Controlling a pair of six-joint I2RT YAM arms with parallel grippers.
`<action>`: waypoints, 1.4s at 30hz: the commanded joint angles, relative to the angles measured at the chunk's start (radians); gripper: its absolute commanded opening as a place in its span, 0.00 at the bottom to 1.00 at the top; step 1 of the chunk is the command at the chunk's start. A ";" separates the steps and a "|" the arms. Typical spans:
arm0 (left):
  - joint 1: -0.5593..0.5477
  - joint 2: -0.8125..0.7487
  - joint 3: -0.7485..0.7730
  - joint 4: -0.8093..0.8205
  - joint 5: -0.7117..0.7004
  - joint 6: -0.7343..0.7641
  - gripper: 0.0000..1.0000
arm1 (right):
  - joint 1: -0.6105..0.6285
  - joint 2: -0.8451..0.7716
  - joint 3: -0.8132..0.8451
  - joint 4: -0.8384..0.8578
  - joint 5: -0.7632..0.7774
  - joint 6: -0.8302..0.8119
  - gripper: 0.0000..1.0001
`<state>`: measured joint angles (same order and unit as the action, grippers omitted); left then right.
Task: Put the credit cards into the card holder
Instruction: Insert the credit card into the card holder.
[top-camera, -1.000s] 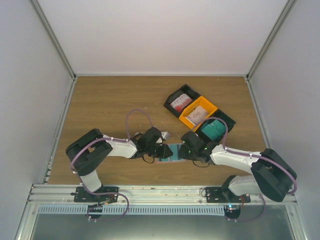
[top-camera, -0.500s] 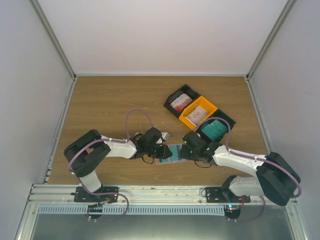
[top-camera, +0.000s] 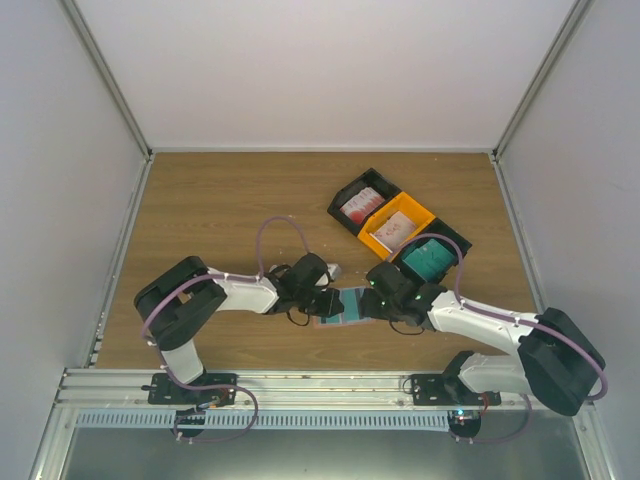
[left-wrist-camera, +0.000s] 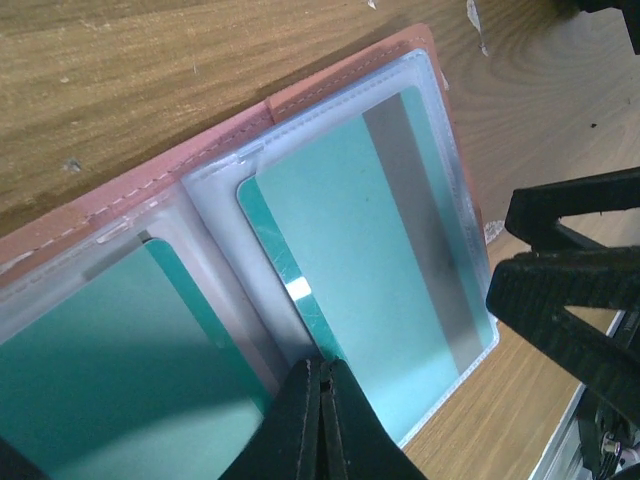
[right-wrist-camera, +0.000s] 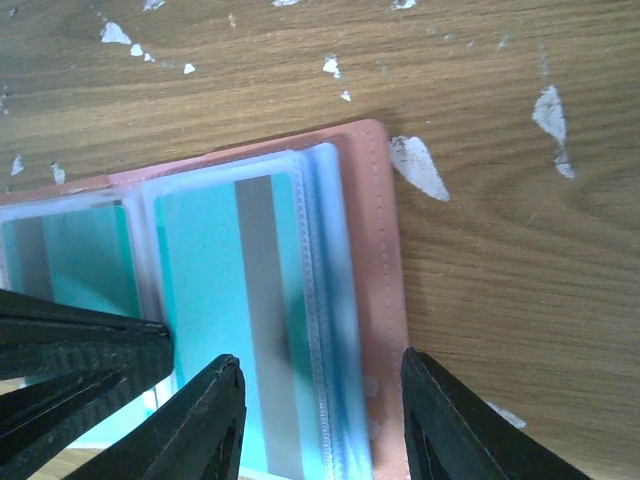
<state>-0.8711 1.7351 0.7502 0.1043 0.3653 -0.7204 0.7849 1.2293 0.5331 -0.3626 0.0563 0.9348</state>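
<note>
left arm (top-camera: 235, 292): comes up from its base at the near left, elbow pushed out to the left, forearm running right and low over the table to the card holder (top-camera: 345, 305).
left gripper (left-wrist-camera: 320, 395): fingers pressed together with no gap. The tips rest on a clear sleeve at the near edge of a teal card (left-wrist-camera: 370, 230). Whether anything thin is pinched between them cannot be told.
right arm (top-camera: 470, 318): rises at the near right, elbow out to the right, forearm sloping left and down to the holder's other end.
right gripper (right-wrist-camera: 320, 400): jaws partly apart, holding nothing. One finger hangs over the teal card's sleeve, the other over bare wood just past the holder's salmon edge.
card holder: lies open and flat near the table's front edge, between the two grippers, salmon cover down and clear pockets up.
cards in the holder: the teal card, with a grey stripe, sits in the end pocket on the right arm's side. A second teal card (left-wrist-camera: 100, 340) fills the pocket next to it.
bins: three touching in a diagonal row behind the right gripper.
far black bin (top-camera: 345, 192): red-and-white cards (top-camera: 360, 205).
orange bin (top-camera: 370, 244): whitish-pink cards (top-camera: 395, 230).
near black bin (top-camera: 458, 240): teal cards (top-camera: 425, 262).
table (top-camera: 220, 210): brown wood grain, flecked with small white scraps (right-wrist-camera: 415, 165) around the holder.
room: plain white walls (top-camera: 320, 70) on three sides; metal rails (top-camera: 300, 385) along the front edge carry both bases.
</note>
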 joint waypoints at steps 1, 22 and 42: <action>-0.008 0.054 0.022 -0.077 -0.056 0.023 0.00 | -0.009 -0.011 0.003 0.024 -0.029 -0.008 0.43; -0.005 0.122 0.055 -0.150 -0.085 0.031 0.00 | -0.023 0.039 -0.003 0.063 -0.091 -0.017 0.27; 0.000 0.141 0.063 -0.155 -0.078 0.032 0.00 | -0.023 0.044 0.012 0.051 -0.052 -0.019 0.28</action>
<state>-0.8688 1.7958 0.8371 0.0380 0.3775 -0.7059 0.7662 1.2701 0.5331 -0.3359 -0.0006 0.9272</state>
